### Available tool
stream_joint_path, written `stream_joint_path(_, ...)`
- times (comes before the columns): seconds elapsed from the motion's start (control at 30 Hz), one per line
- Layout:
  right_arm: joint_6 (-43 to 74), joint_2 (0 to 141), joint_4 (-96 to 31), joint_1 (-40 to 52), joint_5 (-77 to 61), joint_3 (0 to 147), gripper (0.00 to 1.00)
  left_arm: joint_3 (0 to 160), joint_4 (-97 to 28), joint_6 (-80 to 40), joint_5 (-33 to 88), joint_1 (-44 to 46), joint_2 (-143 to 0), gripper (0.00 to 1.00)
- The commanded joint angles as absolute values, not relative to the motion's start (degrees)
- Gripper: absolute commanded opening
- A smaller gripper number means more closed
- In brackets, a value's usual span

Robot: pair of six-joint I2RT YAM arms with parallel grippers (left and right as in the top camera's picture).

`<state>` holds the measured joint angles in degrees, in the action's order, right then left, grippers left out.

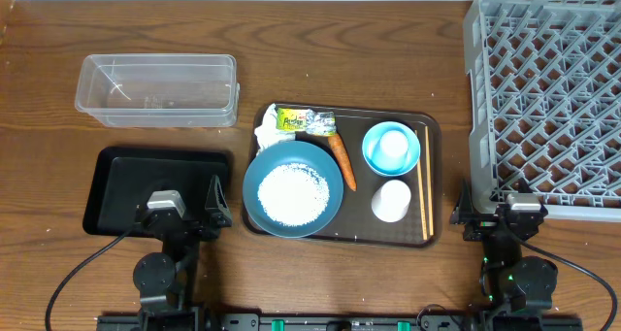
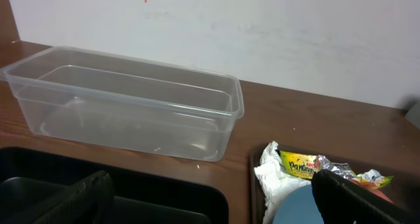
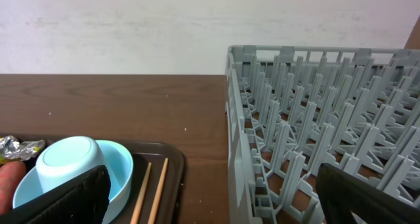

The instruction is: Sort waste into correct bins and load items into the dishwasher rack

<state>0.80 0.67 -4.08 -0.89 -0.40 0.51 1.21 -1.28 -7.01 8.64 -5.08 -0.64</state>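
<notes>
On the brown tray, a wide blue plate-bowl (image 1: 330, 171) holds white rice (image 1: 291, 193). Behind it lie a crumpled tissue (image 1: 266, 132), a green-and-yellow wrapper (image 1: 304, 120) and a carrot (image 1: 343, 161). A light-blue bowl (image 1: 408, 156) holds an upturned pale cup (image 1: 392, 145); a white cup (image 1: 391, 200) stands in front, and chopsticks (image 1: 426, 181) lie along the tray's right side. The clear tub (image 1: 157, 89) sits back left, with the black tray (image 1: 126, 176) in front of it. The grey rack (image 1: 548, 88) fills the right. My left gripper (image 1: 189, 210) is open over the black tray's near edge. My right gripper (image 1: 497, 215) is open by the rack's front left corner.
The brown serving tray (image 1: 432, 127) sits mid-table between the bins and the rack. In the right wrist view a strip of bare wood (image 3: 203, 138) separates this tray from the rack wall (image 3: 239, 132). Cables trail from both wrists toward the front edge.
</notes>
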Motion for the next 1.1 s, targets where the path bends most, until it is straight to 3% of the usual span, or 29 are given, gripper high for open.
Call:
stream_joint_path(0.0,0.14,0.3,-4.27,-1.43,-0.08,0.32,0.99,0.23,-3.2,-6.0,9.65,-4.91,-0.67,0.99)
stream_joint_path(0.2,0.14,0.3,-4.27,-1.43,-0.08,0.32,0.99,0.23,-2.37,-7.01,10.85,-4.91,-0.67,0.99)
stream_joint_path(0.4,0.14,0.3,-4.27,-1.43,-0.08,0.32,0.99,0.23,1.58,-26.33,27.11,-4.91,-0.67,0.99)
stream_joint_path(0.57,0.14,0.3,-4.27,-1.43,-0.08,0.32,0.99,0.23,6.17,-41.1,28.14,-4.91,-0.67,0.99)
stream_joint_path(0.83,0.14,0.3,-4.27,-1.43,-0.08,0.32,0.99,3.42,11.0,-41.23,34.11,-4.91,-1.41,0.99)
stream_joint_path(1.07,0.14,0.3,-4.27,-1.43,-0.08,0.32,0.99,19.94,-7.38,-31.81,35.68,-4.91,-15.99,0.99)
